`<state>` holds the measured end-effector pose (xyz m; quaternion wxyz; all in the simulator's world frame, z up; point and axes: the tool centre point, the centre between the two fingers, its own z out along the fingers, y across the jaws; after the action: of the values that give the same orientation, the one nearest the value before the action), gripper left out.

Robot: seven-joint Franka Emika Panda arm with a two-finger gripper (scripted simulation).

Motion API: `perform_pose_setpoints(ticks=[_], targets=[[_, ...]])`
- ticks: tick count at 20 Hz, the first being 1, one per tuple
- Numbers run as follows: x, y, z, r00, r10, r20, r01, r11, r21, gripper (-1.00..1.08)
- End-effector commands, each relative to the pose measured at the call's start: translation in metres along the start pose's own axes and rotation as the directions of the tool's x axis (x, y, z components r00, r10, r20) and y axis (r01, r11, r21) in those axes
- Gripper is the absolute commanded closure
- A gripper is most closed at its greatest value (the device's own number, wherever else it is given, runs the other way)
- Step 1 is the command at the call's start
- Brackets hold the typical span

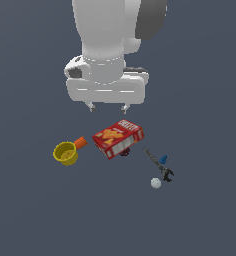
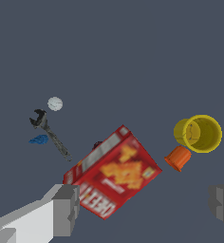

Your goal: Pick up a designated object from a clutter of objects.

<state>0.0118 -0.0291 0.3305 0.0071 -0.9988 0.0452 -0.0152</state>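
The pincer (image 1: pixel 108 107) hangs high above the table (image 1: pixel 30 210), with its two fingers spread wide and nothing between them. It is above the far side of the red box (image 1: pixel 118 138). The white ball (image 1: pixel 156 183) is not under it: in the exterior view the ball lies lower and toward the exterior view's right, past the box, so I judge the pincer must travel across the box to get over it. The ball rests on the table just beside the jaw end of the dark wrench (image 1: pixel 157 164), near the small blue piece (image 1: pixel 163 159); I cannot tell if ball and wrench touch. The ball is round, so it has no long axis. It is white, tiny, slightly dimpled.
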Motion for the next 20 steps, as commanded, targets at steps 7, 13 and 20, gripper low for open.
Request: perform_pose_setpoints(ticks=[7, 13, 20], targets=[[-0.002, -0.009, -0.003, 1.000, -0.002, 0.008, 0.002, 1.000, 0.020, -0.92], [-0.006, -0.014, -0.006, 1.000, -0.006, 0.014, 0.006, 0.999, 0.035, -0.92], [0.003, -0.020, 0.002, 1.000, 0.007, 0.015, -0.007, 0.999, 0.032, -0.92]])
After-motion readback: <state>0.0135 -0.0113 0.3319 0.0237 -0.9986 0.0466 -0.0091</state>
